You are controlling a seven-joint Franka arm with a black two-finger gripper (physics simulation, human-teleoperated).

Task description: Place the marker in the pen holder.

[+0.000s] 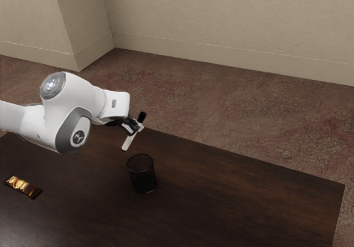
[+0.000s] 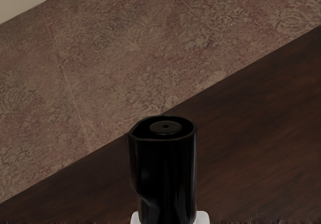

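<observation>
Left of centre in the exterior view, our gripper (image 1: 136,127) pinches the tilted marker (image 1: 128,142); the pen holder (image 1: 142,179) stands just lower. We should centre the marker over its opening, straighten, lower gently, then release.

One marker (image 1: 128,142), one pen holder (image 1: 142,176), one bar (image 1: 22,186)

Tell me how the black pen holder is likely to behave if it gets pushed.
The pen holder looks like an open, thin-walled mesh cup, so it is probably light for its size. Its even round rim suggests stiffness. Standing upright, it might tip if pushed near the top.
</observation>
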